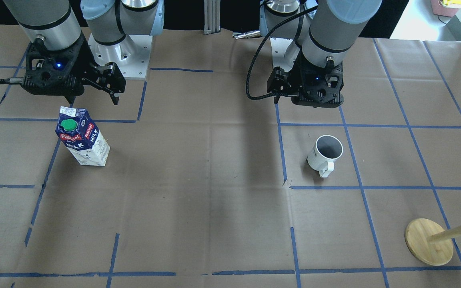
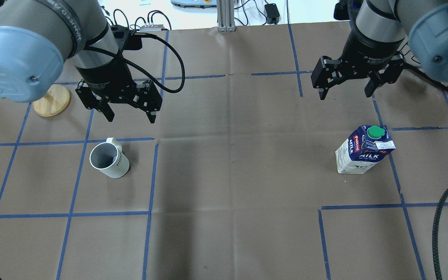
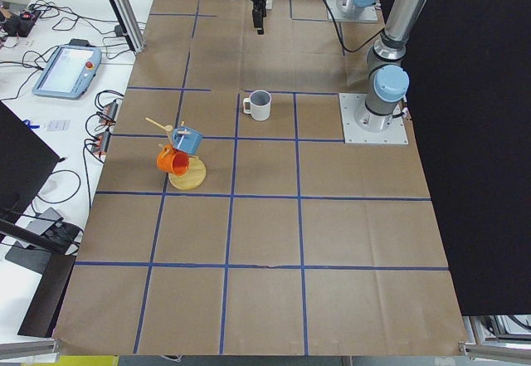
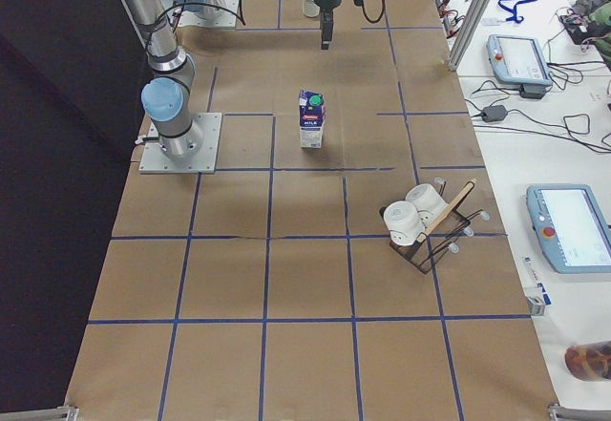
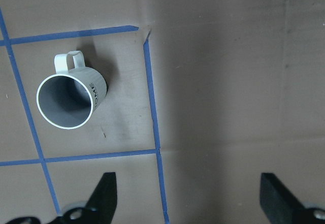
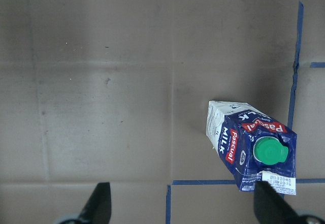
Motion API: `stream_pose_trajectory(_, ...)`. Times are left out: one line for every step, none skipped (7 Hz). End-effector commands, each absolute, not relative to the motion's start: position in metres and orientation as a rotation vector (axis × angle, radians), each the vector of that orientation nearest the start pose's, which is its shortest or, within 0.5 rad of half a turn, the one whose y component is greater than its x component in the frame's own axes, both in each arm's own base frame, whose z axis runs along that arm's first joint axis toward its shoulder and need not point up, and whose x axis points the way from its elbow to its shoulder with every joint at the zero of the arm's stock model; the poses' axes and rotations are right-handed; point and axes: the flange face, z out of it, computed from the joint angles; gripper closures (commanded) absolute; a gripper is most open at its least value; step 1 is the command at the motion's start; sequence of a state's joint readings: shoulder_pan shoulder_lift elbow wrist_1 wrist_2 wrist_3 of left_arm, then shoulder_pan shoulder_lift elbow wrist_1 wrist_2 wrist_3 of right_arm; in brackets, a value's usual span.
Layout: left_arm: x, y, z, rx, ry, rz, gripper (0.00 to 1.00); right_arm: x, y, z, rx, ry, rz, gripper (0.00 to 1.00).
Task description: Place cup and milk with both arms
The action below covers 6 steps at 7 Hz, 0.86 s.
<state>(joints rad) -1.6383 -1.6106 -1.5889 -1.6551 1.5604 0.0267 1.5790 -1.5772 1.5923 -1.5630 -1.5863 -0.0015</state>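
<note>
Cup (image 2: pixel 109 161) upright on the brown counter (image 2: pixel 224 182), on the robot's left side, mouth up, dark grey inside, handle turned away from the robot. Around it, a square of blue tape (image 2: pixel 152 175), with the cup nearer the square's far line than its near one. Milk (image 2: pixel 364 149) upright on the robot's right side, well apart from the cup, green cap on top, base just beside a blue tape line. Higher up and a little nearer the robot, left tool (image 2: pixel 130 116) over the counter, jaws spread wide and apart from the cup; in the left wrist view, cup in the upper left, ahead of the spread jaws. Right tool (image 2: pixel 345 94) likewise wide, above the counter and apart from the milk; in the right wrist view, carton toward the right, cap close to the right-hand jaw's side. Farther out on the left, round wooden base (image 2: pixel 52 100) flat on the counter; in the exterior left view, blue mug (image 3: pixel 187 140) and orange mug (image 3: pixel 172 162) on the stand above it. At the far edge, upright aluminium post (image 2: pixel 224 15).
</note>
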Motion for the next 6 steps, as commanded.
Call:
stream_pose_trajectory(-0.108, -0.495, 0.433, 0.199, 3.153, 0.261, 0.0, 0.136, -0.486, 0.48, -0.024, 3.154, 0.036, 0.0)
stream_pose_trajectory(-0.08, -0.502, 0.417, 0.172, 3.16, 0.241, 0.0, 0.136, -0.485, 0.48, -0.024, 3.151, 0.034, 0.0)
stream_pose_trajectory(-0.07, -0.51, 0.393, 0.15, 3.156, 0.203, 0.0, 0.136, -0.485, 0.48, -0.024, 3.151, 0.034, 0.0)
stream_pose_trajectory(-0.056, -0.522, 0.361, 0.122, 3.156, 0.241, 0.0, 0.136, -0.485, 0.48, -0.024, 3.151, 0.034, 0.0)
stream_pose_trajectory(-0.042, -0.532, 0.343, 0.119, 3.163, 0.272, 0.0, 0.136, -0.485, 0.48, -0.024, 3.15, 0.036, 0.0)
stream_pose_trajectory(-0.024, -0.533, 0.326, 0.199, 3.173, 0.299, 0.01, 0.136, -0.485, 0.48, -0.024, 3.15, 0.036, 0.0)
